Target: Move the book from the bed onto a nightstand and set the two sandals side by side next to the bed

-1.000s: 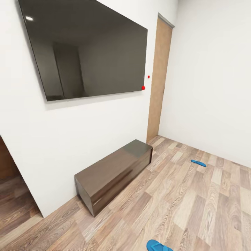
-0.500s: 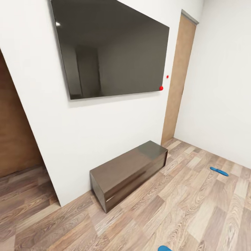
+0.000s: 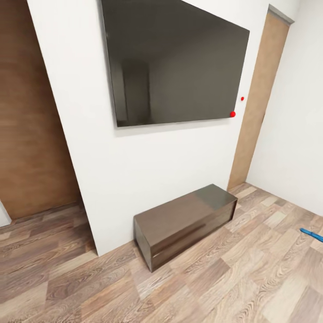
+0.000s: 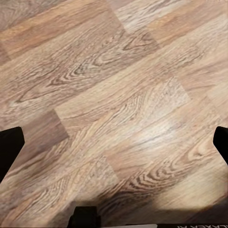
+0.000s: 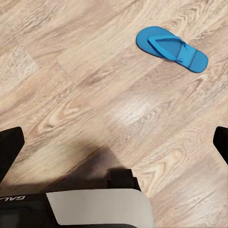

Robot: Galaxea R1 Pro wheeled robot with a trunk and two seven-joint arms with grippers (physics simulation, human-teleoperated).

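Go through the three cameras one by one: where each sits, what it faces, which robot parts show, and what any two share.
Head view: on the head, facing a white wall with a dark screen, long low cabinet, blue sandal at the edge.
Left wrist view: near the left tool, facing down at plank floor; dark finger at the edge.
Right wrist view: near the right tool, facing floor and a whole sandal; dark finger.
Shared: all show the plank floor.

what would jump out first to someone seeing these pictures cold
A big dark wall screen dominates the white wall, with a long low dark cabinet on the wood-plank floor directly below it. Next comes the bright blue: one sandal lying flat on the planks in the right wrist view, another at the head view's right edge.
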